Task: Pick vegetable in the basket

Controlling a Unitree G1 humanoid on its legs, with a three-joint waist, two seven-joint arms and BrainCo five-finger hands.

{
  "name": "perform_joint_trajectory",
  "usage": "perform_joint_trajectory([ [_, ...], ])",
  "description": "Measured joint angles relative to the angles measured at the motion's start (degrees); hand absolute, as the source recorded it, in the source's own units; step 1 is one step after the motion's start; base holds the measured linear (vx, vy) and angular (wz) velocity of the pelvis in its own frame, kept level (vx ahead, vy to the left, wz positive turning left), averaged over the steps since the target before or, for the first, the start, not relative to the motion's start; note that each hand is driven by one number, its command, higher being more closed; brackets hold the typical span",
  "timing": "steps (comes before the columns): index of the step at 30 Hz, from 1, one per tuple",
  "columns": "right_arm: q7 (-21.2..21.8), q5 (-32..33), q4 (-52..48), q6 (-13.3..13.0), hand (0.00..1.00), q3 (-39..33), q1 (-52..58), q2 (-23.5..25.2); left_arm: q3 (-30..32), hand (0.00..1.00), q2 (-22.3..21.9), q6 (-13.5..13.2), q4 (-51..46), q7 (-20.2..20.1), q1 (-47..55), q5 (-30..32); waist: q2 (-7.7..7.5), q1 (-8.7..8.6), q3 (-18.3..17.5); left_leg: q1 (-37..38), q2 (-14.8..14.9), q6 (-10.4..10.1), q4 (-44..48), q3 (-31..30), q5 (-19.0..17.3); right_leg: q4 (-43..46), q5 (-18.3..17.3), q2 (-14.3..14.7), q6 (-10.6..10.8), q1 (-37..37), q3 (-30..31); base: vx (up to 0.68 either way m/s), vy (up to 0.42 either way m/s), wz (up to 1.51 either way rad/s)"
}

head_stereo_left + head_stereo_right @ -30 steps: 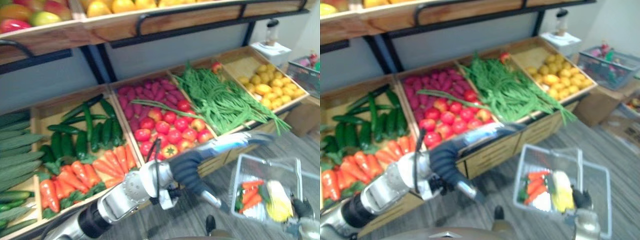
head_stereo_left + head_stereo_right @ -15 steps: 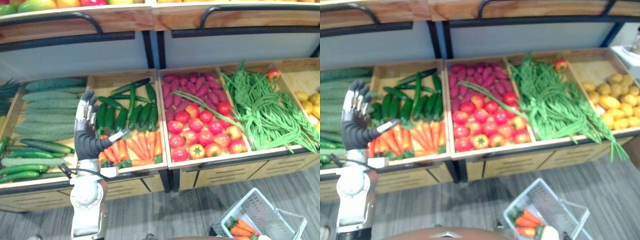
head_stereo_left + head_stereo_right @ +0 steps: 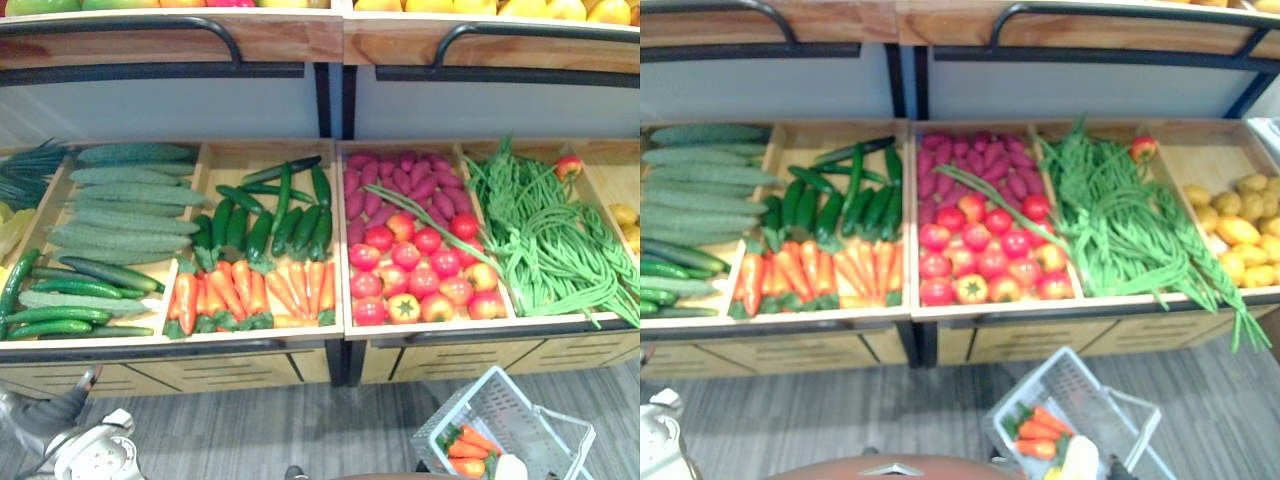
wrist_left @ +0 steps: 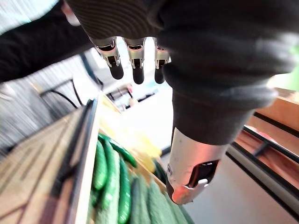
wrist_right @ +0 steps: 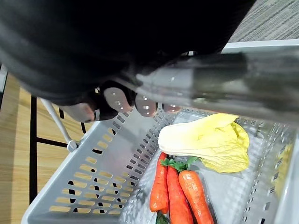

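Along the far side of the left eye view, the wooden stall [image 3: 250,345] lays out its trays: pale cucumbers [image 3: 130,210] at the left, dark cucumbers [image 3: 270,220] behind a row of stall carrots [image 3: 250,290], then tomatoes [image 3: 420,275] and green beans [image 3: 550,240] to the right. The grey basket [image 3: 520,400] hangs near, at the lower right, apart from the trays, with basket carrots [image 3: 465,450] lying in it. The right eye view gives the same layout. The left wrist view shows the left hand [image 4: 196,84] empty, fingers straight and thumb spread, with cucumbers lying past the tray's near edge. The right wrist view shows the right hand [image 5: 121,100] with its fingers curled round the basket's handle [image 5: 210,74]; inside, a yellow cabbage leaf [image 5: 210,142] touches the carrots' green tops. The step in hand is probably the left hand's swing down and back from the trays. To pick the next vegetable well, the left hand should come down over one piece lying free on top, close across its middle and lift it clear of its neighbours, with the right hand holding the basket level and nearer the stall.
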Motion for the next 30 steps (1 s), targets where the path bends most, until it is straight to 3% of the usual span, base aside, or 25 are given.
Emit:
perform_joint_trajectory([
  [3, -0.6, 0.1, -1.5, -0.5, 1.0, 0.1, 1.2, 0.9, 2.8, 0.0, -0.1, 0.1, 7.9, 2.7, 0.2, -0.7, 0.25, 0.13, -0.1, 0.1, -0.1, 0.1, -0.8, -0.6, 0.3, -0.1, -0.1, 0.0, 0.0, 0.2, -0.8, 0.0, -0.007, 0.12],
  [6, -1.2, 0.1, -3.0, -0.6, 1.0, 0.1, 1.3, 1.5, 5.7, 0.0, -0.2, 0.2, 22.3, 3.2, 0.1, -3.9, 0.6, -0.32, -0.2, 0.3, -0.1, 0.2, -0.9, -0.7, 0.3, -0.3, -0.5, 0.0, -0.5, 0.3, -1.1, 0.01, -0.004, 0.03],
  [8, -1.6, 0.1, -3.4, -0.7, 1.0, 0.2, 1.3, 2.3, 5.6, 0.0, -1.5, 0.5, 33.4, 1.0, 0.5, -9.5, 0.87, -0.51, -0.2, 0.8, -0.3, 0.0, -1.3, -0.7, 0.0, -1.5, -0.5, 0.1, -0.5, 1.0, -1.1, 0.0, 0.0, 0.0],
  [14, -2.3, 0.3, -3.3, -0.8, 1.0, 4.4, 0.8, 1.8, 1.2, 0.0, -2.2, 1.7, 50.9, -6.8, 0.7, -8.5, 1.04, -1.67, -0.1, 1.0, -0.4, -0.5, -1.6, -0.4, -0.1, -2.3, -0.4, 0.3, -0.4, 1.0, -0.7, 0.02, -0.003, -0.02],
  [18, -2.3, 0.1, -3.3, -1.3, 1.0, 10.6, -1.0, 0.4, -7.2, 0.0, -2.0, 2.5, 52.9, -10.6, 0.6, -2.3, 1.46, -2.47, 0.7, 2.1, 0.0, -0.9, -0.9, 1.5, -0.7, -2.3, -0.1, 0.8, 0.0, 0.9, 1.4, 0.04, -0.009, -0.24],
  [23, -2.3, 0.0, -3.3, -1.9, 1.0, 13.7, -2.0, -0.9, -17.4, 0.0, -2.1, 2.1, 53.7, -14.0, -0.9, -2.1, 2.45, -3.27, 2.1, 2.7, 0.5, -1.0, 0.9, 2.0, -2.1, -2.0, -0.2, 1.0, 0.0, 1.7, 2.1, 0.02, -0.016, -0.12],
  [26, -2.4, 0.0, -3.3, -1.9, 1.0, 13.7, -2.5, -1.6, -23.5, 0.0, -2.0, 1.6, 53.7, -15.9, -1.7, -2.0, 3.19, -4.19, 4.3, 3.3, 0.7, -1.1, 2.3, -0.7, -3.1, 4.1, -4.1, 0.0, 0.3, 1.5, 0.7, 0.01, 0.007, 0.25],
  [30, -2.4, 0.3, -3.5, -1.9, 1.0, 13.3, -3.0, -1.5, -30.0, 0.0, 1.0, 1.3, 53.9, -17.0, -2.1, -1.7, 2.65, -5.07, 5.1, 3.9, 0.7, -1.1, 2.6, -3.0, -3.2, 16.7, -10.4, -2.0, 0.0, -2.3, 2.2, 0.02, -0.011, 0.31],
])
